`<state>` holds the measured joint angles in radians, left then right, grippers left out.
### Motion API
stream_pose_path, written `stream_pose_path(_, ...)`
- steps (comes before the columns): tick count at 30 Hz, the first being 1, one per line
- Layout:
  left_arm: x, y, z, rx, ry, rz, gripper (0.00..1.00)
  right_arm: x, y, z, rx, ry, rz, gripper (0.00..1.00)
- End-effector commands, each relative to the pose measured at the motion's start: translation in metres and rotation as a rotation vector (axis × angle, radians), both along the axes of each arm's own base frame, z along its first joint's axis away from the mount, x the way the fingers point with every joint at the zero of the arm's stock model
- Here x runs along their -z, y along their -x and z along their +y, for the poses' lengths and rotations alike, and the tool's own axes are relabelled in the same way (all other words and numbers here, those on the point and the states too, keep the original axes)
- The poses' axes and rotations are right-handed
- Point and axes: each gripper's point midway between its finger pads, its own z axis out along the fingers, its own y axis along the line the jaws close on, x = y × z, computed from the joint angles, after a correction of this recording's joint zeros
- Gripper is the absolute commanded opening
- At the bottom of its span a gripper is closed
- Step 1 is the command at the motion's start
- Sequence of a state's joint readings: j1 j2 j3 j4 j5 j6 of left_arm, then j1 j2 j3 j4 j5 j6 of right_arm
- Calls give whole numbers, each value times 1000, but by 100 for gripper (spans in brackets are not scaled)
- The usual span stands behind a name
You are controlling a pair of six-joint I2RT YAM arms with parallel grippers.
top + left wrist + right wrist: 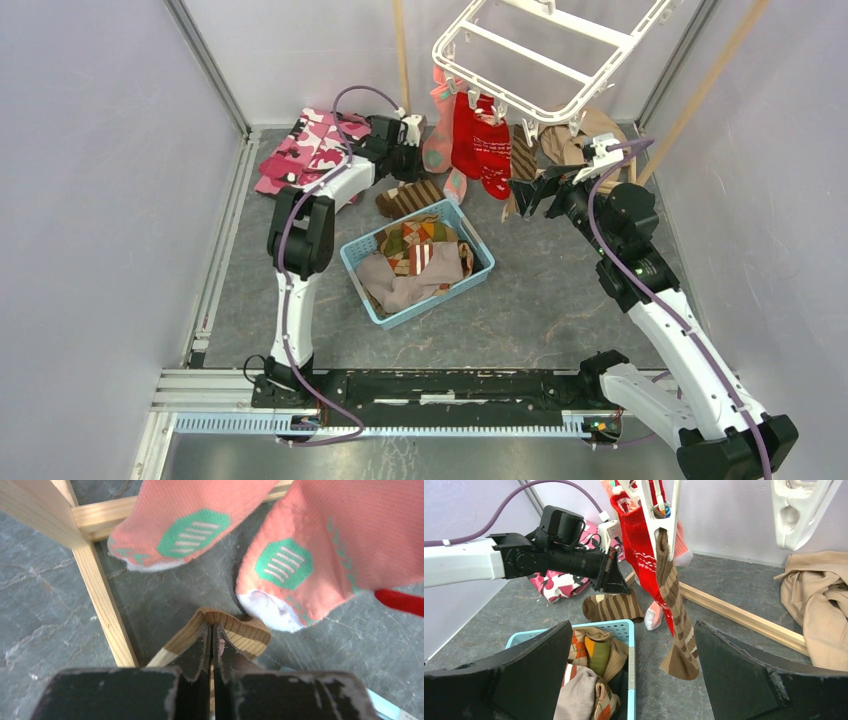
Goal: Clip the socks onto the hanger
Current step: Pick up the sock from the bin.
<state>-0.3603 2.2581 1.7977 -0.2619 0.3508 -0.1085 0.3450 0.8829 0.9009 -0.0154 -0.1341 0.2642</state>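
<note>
- The hanger hangs tilted over the far end of the tabletop, with socks dangling from its near rim. Only the top view takes in most of the frame, though its pegs are too small there to pick out a free one.
- The basket sits mid-tabletop between the 2 arms, stuffed with more laundry.
- The right gripper hovers with jaws spread wide and nothing in them, just beside the hanging brown striped sock.
- The left gripper is down low, jaws closed on a fold of the loose brown striped sock. That sock lies on the tabletop beside the wooden stand, under the toes of the salmon-pink socks.
- This looks like the pick-up of the mate. Best play is to lift slowly and straight up, so the thin pinch holds.
- The lift should also stay clear of the wooden rail and the hanging toes. Then the cuff can go up to a free peg, where the open right gripper can help.
- Only the left wrist view shows how slim that bite is, with just a ridge of fabric bunched at the tips.
- The right wrist view shows the loose sock's full striped length, and the left gripper coming in at a slant.
- That view also catches the peg biting the hung sock's cuff, and an empty peg off to the right. That empty one looks the likely target.
</note>
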Motion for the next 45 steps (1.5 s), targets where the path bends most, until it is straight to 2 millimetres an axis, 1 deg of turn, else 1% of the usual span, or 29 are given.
stream_pose_path(1, -92, 11, 1, 8, 75, -141, 3, -13, 3, -5, 16, 1, -56, 98)
stream_pose_path(5, -146, 32, 19, 1, 90, -241, 2, -14, 5, -6, 10, 16, -64, 98)
stream_pose_path(6, -165, 41, 25, 1, 97, -275, 2, -14, 6, -5, 6, 20, -67, 98)
stream_pose_path(7, -179, 48, 28, 2, 104, -297, 2, -13, 6, -5, 1, 25, -69, 98)
stream_pose_path(9, -202, 62, 34, 7, 116, -338, 2, -15, 8, -2, -17, 36, -81, 98)
stream_pose_path(12, -229, 84, 40, 25, 137, -381, 2, -19, 11, 3, -57, 55, -111, 98)
stream_pose_path(15, -255, 107, 37, 80, 184, -422, 2, -26, 17, 11, -121, 75, -150, 98)
stream_pose_path(19, -289, 144, 27, 189, 293, -467, 2, -35, 31, 35, -290, 94, -199, 98)
stream_pose_path(22, -310, 175, 16, 285, 410, -455, 2, -36, 39, 52, -403, 87, -208, 97)
stream_pose_path(23, -315, 186, 12, 304, 465, -411, 2, -36, 41, 56, -427, 87, -210, 97)
stream_pose_path(25, -320, 199, 7, 330, 527, -349, 2, -36, 47, 63, -476, 116, -241, 97)
stream_pose_path(26, -321, 205, 5, 330, 566, -289, 2, -37, 50, 65, -487, 139, -267, 97)
stream_pose_path(27, -320, 210, 4, 339, 584, -258, 2, -37, 54, 68, -506, 164, -294, 97)
stream_pose_path(31, -319, 227, -1, 296, 730, -43, 2, -44, 69, 77, -584, 294, -452, 98)
stream_pose_path(34, -317, 239, -4, 286, 838, 81, 2, -46, 67, 77, -569, 386, -524, 98)
stream_pose_path(36, -311, 246, -5, 275, 883, 159, 2, -47, 62, 73, -533, 422, -547, 98)
stream_pose_path(39, -297, 255, -7, 272, 904, 263, 2, -47, 59, 71, -509, 467, -579, 98)
stream_pose_path(41, -289, 262, -12, 281, 910, 328, 2, -47, 59, 72, -515, 501, -602, 98)
stream_pose_path(42, -287, 265, -15, 288, 912, 351, 2, -50, 59, 72, -516, 521, -620, 98)
stream_pose_path(43, -286, 267, -17, 291, 914, 365, 2, -47, 59, 73, -528, 542, -609, 98)
stream_pose_path(45, -287, 269, -21, 292, 927, 377, 2, -48, 62, 77, -558, 580, -624, 98)
